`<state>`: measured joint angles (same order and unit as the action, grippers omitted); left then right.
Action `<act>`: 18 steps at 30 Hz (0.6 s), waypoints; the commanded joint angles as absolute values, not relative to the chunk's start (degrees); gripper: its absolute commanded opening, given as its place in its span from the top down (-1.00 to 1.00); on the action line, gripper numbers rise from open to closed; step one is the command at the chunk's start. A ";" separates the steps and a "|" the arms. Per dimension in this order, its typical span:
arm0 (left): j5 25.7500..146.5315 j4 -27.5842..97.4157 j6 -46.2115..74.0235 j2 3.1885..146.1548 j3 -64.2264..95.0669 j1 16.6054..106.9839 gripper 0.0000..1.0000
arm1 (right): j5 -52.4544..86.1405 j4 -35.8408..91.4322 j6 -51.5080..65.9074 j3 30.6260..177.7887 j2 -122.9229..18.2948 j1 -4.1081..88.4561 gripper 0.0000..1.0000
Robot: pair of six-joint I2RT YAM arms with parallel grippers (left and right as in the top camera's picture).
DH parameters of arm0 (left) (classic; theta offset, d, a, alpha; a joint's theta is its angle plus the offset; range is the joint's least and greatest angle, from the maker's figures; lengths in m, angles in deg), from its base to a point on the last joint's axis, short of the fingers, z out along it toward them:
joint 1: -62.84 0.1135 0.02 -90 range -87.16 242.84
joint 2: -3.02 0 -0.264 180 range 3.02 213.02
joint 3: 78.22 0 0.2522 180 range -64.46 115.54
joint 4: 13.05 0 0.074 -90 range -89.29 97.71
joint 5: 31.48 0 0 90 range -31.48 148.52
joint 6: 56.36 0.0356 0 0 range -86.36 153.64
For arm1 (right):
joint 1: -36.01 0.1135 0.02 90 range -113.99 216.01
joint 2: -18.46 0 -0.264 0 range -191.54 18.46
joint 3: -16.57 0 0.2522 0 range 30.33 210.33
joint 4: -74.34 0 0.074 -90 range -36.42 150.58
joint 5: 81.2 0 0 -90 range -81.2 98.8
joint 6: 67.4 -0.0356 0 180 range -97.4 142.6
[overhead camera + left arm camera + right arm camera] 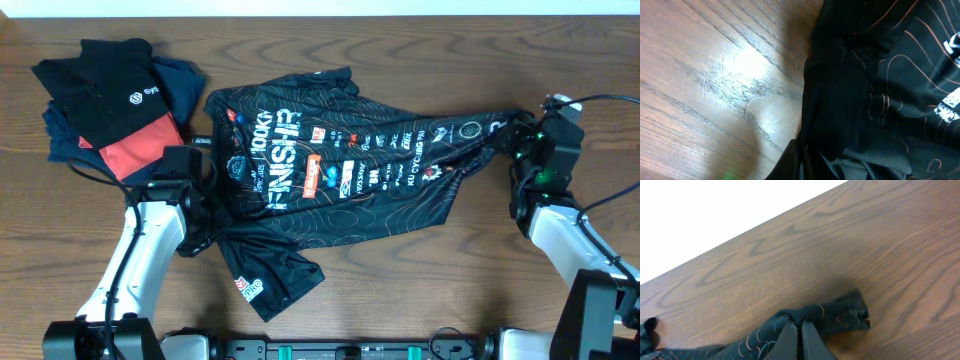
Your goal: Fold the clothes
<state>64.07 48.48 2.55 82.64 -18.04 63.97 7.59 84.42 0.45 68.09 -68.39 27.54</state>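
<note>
The jersey point(350, 170) lies across the middle of the tabletop point(430, 300), printed side up and rumpled, drawn into a taper toward the right edge, with one sleeve trailing toward the near edge. The left gripper point(800, 157) has its fingers pressed together on a bunch of black fabric at the jersey's left side. The right gripper point(800, 328) pinches the narrow end of the cloth close to the right edge (a tip of it pokes out just past the fingers). The step in hand looks like the opening one: both ends seized so the garment can be pulled flat before any fold. The next move calls for the right gripper to open and regrip the cloth while the left keeps hold, since thin shiny cloth is likely to slip, and to stay off the pile of other garments point(110, 100) at the far left corner.
</note>
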 commanded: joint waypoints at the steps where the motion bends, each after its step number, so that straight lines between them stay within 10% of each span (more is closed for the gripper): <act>1: 62.54 48.19 2.53 82.44 -18.11 64.38 0.88 | 5.79 86.58 0.58 69.03 -72.02 27.13 0.97; 8: 62.54 46.84 2.53 82.44 -18.11 64.38 0.88 | 0.51 93.71 0.53 69.88 -78.75 26.99 0.95; 11: 62.54 46.42 2.55 82.44 -18.11 64.38 0.88 | 0.55 93.44 0.58 70.89 -78.86 26.60 0.45; 18: 62.54 45.35 2.62 82.44 -18.11 64.38 0.88 | 7.39 79.83 1.87 71.02 -69.85 26.01 0.21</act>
